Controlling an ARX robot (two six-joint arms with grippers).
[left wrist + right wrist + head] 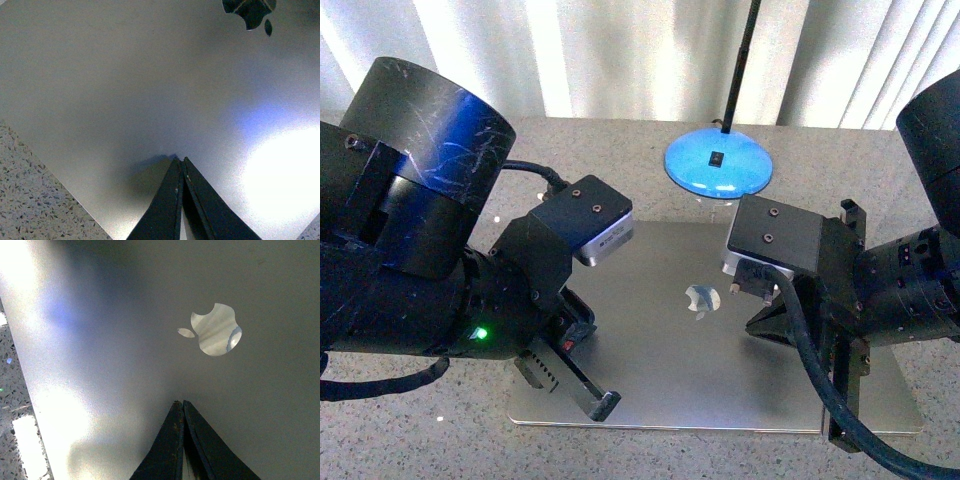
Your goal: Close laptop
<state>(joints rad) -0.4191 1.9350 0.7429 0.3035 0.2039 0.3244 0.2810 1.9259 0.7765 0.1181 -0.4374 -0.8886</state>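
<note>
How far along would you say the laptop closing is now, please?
Done: the laptop lies shut, lid flat, logo facing up. In hand: the left hand and right hand, both shut, point at the lid. Left: seemingly only backing both hands off.

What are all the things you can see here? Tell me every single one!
laptop: one, silver-grey, lying shut and flat in the middle of the table
apple logo: one, shiny, in the middle of the laptop's lid
stand: one, a round blue base with a thin black pole going up, behind the laptop
table: one, speckled grey, under everything
curtain: white, along the back
left claw: one, black, shut, tips pointing at the lid on the laptop's left part
right claw: one, black, shut, tips pointing at the lid near the apple logo
</note>
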